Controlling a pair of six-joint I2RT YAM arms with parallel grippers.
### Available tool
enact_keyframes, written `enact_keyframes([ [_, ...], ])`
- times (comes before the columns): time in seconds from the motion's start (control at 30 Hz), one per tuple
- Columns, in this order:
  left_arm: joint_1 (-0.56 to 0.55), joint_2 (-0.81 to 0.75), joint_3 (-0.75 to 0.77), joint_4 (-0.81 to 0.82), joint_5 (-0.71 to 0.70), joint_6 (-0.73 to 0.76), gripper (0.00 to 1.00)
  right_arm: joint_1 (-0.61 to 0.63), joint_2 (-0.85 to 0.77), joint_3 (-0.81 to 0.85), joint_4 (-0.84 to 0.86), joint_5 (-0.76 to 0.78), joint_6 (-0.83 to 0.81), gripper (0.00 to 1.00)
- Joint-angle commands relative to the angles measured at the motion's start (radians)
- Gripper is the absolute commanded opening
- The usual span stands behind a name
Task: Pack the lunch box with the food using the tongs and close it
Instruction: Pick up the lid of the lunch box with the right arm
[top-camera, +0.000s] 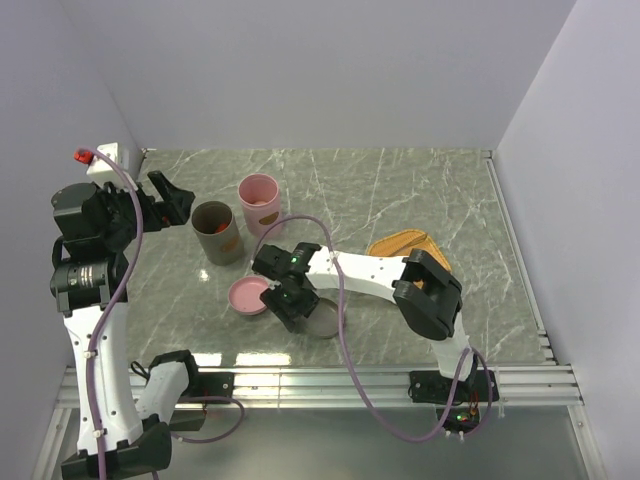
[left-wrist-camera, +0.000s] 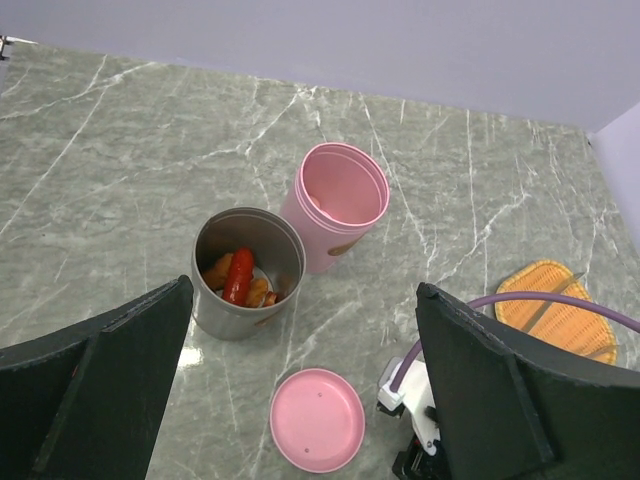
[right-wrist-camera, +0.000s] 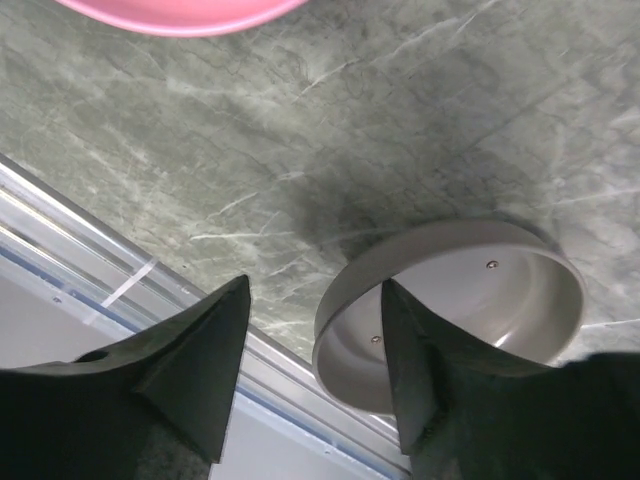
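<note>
The grey lid (right-wrist-camera: 470, 290) has its rim between the right end effector's (right-wrist-camera: 312, 283) spread fingers (right-wrist-camera: 190, 370). The left end effector (left-wrist-camera: 305, 288) gapes, well apart.

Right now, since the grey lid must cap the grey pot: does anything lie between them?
Only the pink lid, lying flat just beside that line; a lifted grey lid should clear it toward the grey pot.

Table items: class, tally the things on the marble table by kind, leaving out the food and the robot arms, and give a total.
Containers: 2 (grey container, pink container)
Lids: 2 (pink lid, grey lid)
Trays: 1 (orange tray)
Tongs: 1 (tongs, lying on the tray)
Total: 6
</note>
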Motion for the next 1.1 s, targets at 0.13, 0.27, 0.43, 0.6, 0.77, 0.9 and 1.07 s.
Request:
enact_keyframes([
  [0.13,0.006,0.004,0.038,-0.012,0.027,-0.018,0.99,0.003,0.021,0.045,-0.009,-0.009,0.017,0.47],
  [0.27,0.006,0.005,0.04,-0.006,0.043,-0.032,0.99,-0.003,0.017,0.028,-0.006,0.003,0.014,0.3],
  [0.43,0.007,0.001,0.031,-0.008,0.046,-0.035,0.99,-0.011,-0.009,0.045,-0.015,0.017,-0.003,0.08],
  [0.6,0.009,-0.001,0.032,-0.015,0.093,-0.031,0.99,-0.023,-0.111,0.039,0.0,0.003,-0.043,0.0],
  [0.77,0.009,0.005,0.038,0.001,0.167,-0.043,0.99,-0.083,-0.226,0.024,0.022,-0.037,-0.086,0.0],
  [0.9,0.009,-0.004,0.02,0.053,0.262,-0.069,0.99,-0.19,-0.29,0.016,0.032,-0.182,-0.114,0.0],
  [1.07,0.009,-0.045,-0.061,0.184,0.38,-0.15,0.99,-0.368,-0.37,-0.001,0.075,-0.418,-0.143,0.0],
])
